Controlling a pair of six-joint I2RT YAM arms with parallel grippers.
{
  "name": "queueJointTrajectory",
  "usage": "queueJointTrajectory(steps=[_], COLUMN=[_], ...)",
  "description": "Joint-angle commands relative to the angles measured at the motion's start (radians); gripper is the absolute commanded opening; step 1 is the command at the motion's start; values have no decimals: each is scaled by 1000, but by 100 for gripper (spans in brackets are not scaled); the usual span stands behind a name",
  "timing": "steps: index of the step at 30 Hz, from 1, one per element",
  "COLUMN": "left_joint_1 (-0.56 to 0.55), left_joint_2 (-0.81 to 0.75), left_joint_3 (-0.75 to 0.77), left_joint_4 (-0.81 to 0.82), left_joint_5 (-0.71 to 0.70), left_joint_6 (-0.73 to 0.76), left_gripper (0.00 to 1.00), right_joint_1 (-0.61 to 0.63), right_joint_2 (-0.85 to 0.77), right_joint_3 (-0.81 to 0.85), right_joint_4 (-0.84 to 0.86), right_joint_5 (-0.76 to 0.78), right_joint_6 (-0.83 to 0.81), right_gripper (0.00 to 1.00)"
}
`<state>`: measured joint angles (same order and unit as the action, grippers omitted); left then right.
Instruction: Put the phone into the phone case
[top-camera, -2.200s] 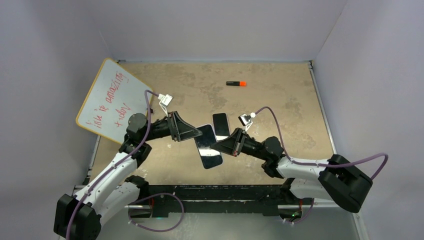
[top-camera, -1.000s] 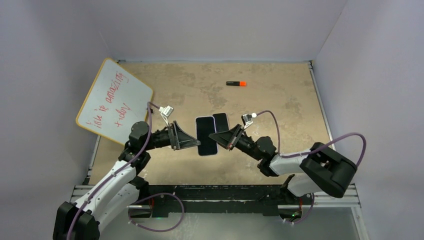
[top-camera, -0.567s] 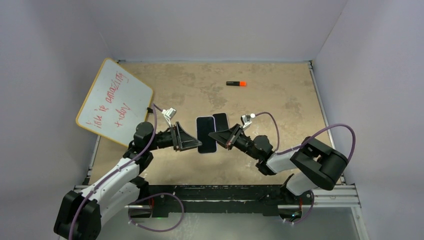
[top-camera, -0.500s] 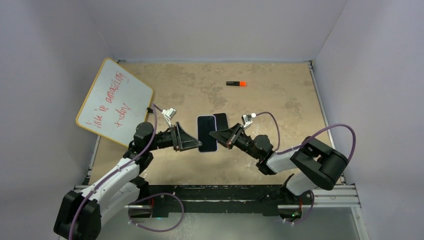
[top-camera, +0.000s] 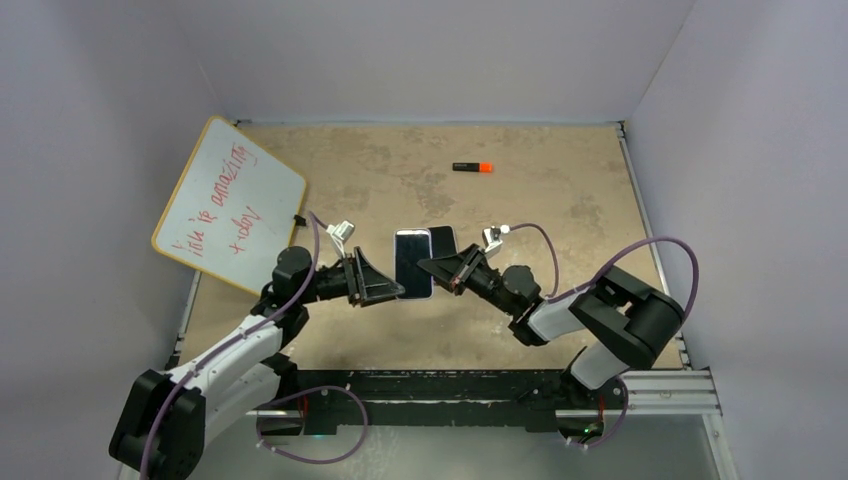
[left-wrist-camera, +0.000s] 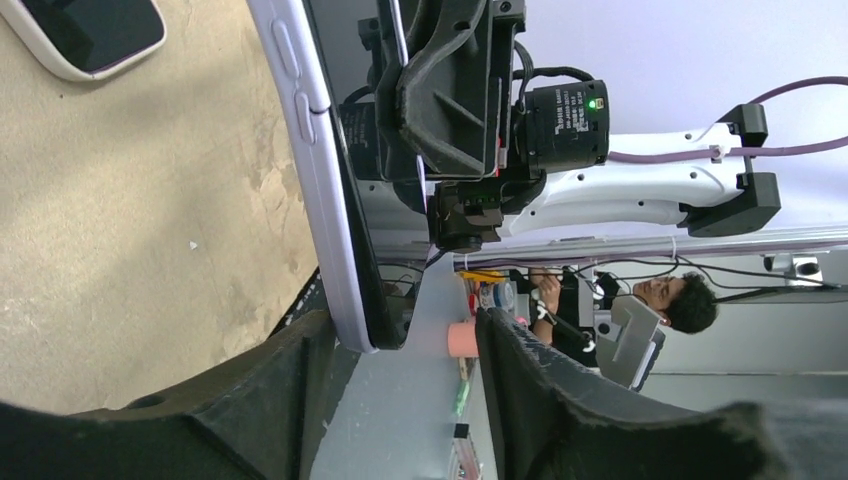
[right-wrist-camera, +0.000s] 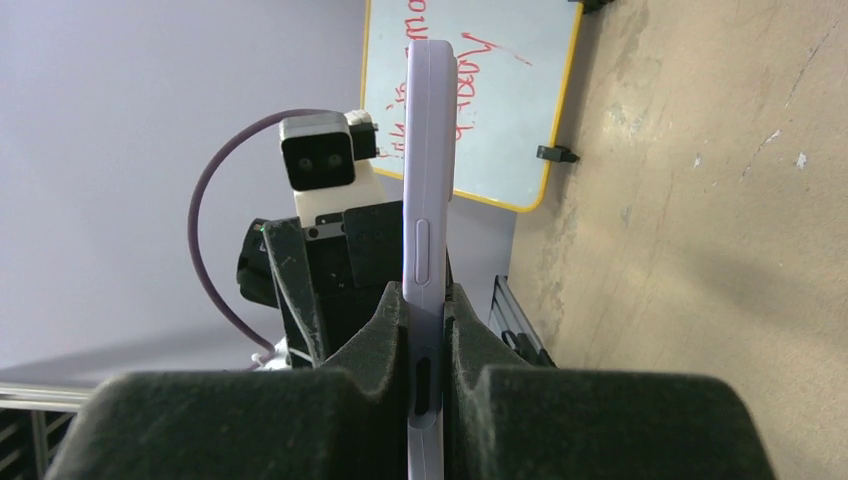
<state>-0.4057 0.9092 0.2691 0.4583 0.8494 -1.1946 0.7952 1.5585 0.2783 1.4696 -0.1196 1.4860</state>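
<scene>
Over the tan tabletop (top-camera: 560, 200), the lilac phone case (top-camera: 413, 263), clamped by the right end effector (right-wrist-camera: 425, 300), left end effector (left-wrist-camera: 405, 335) open around it, has swung square beside the still-uncased white-rimmed black phone (top-camera: 445, 238).

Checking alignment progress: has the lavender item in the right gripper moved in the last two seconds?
Yes. The lavender item has shifted up the overhead view, toward the orange marker, and straightened from its tilt.

Glossy phone (top-camera: 413, 264) screen, its smooth lilac edge, rough mottled tabletop (top-camera: 540, 190), matt grainy right claw (right-wrist-camera: 425, 296)
</scene>
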Motion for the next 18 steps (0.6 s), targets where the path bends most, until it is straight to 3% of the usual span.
queueJointTrajectory(steps=[1,7,12,18], left_joint_1=[-5,-5,-5,-5], left_joint_2=[18,15,40,66], left_joint_3=[-10,-5,86,162], left_joint_4=[65,0,-305,-409], left_joint_5=[18,-12,-85,-114], left_joint_6=[-17,-6,172,255], left_gripper=[51,1,0,0], right_joint_1=[-9,-18,-25,-25], right_joint_2=[3,31,69,117], right_joint_3=[59,59,42,47], right_joint_4=[311,317,317,321], right_joint_5=[28,31,-22,-108], right_joint_6=[36,36,-3,-9], right_gripper=[0,0,0,0])
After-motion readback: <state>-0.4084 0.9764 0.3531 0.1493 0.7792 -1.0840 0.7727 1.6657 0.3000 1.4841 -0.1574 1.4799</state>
